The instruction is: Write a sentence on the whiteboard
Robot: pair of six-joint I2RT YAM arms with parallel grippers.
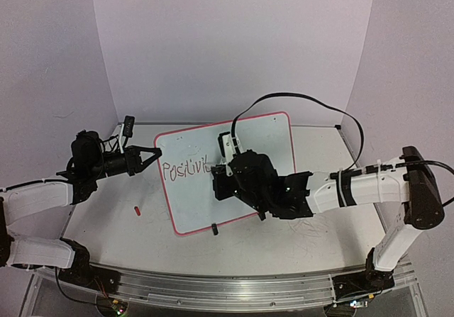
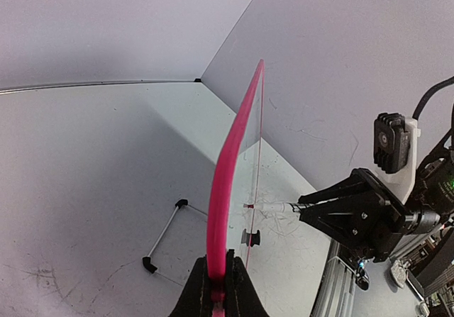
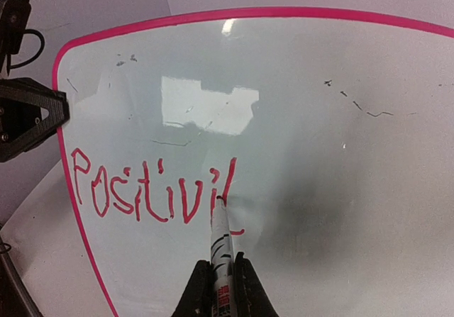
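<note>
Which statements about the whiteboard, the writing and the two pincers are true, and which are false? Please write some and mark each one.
1. The left pincer is shut on the rim of the whiteboard. True.
2. The right pincer grips a marker whose tip touches the board. True.
3. The sentence is already complete. False: only "Positivi" and one further stroke are written.
4. The lettering is blue. False: it is red.
</note>
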